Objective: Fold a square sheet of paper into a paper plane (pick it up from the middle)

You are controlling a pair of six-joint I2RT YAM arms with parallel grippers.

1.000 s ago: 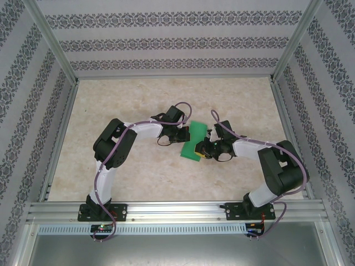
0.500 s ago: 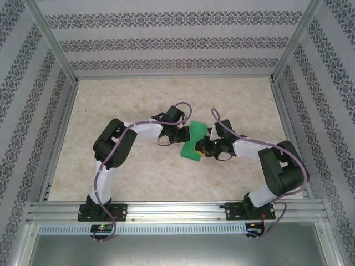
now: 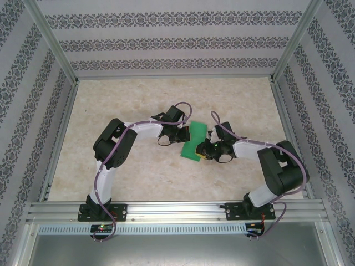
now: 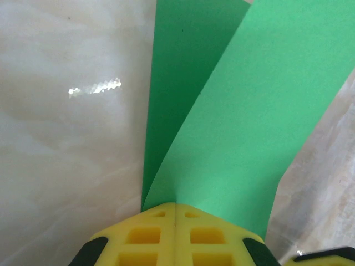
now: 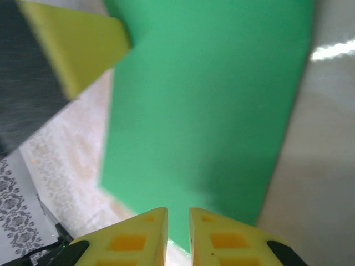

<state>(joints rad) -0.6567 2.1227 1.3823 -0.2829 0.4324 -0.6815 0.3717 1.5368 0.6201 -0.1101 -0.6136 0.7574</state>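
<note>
1. A square sheet of thin bright green paper [image 3: 195,139] lies near the middle of a pale marbled table [image 3: 122,100], between the two robot arms. It is doubled over into a narrow band running from far to near.
2. The left gripper [image 4: 175,213] is at the sheet's left side. Its yellow fingers are pressed fully together and pinch the sheet where its two layers meet. Beyond that pinch the layers fan apart, one curving away from the other.
3. The right gripper [image 5: 177,221] is at the sheet's near right edge. Its yellow fingers are almost together, with a thin slit between them. Green shows in the slit, but I cannot tell whether they actually clamp the paper.
4. The sheet is likely very light and floppy. It should bend wherever it is unsupported, keep any crease pressed into it, and slide easily on the smooth table. A hard pull between the two arms could tear it.
5. The best hold is probably along an edge or fold, with both layers caught flat between the fingers under gentle pressure.
</note>
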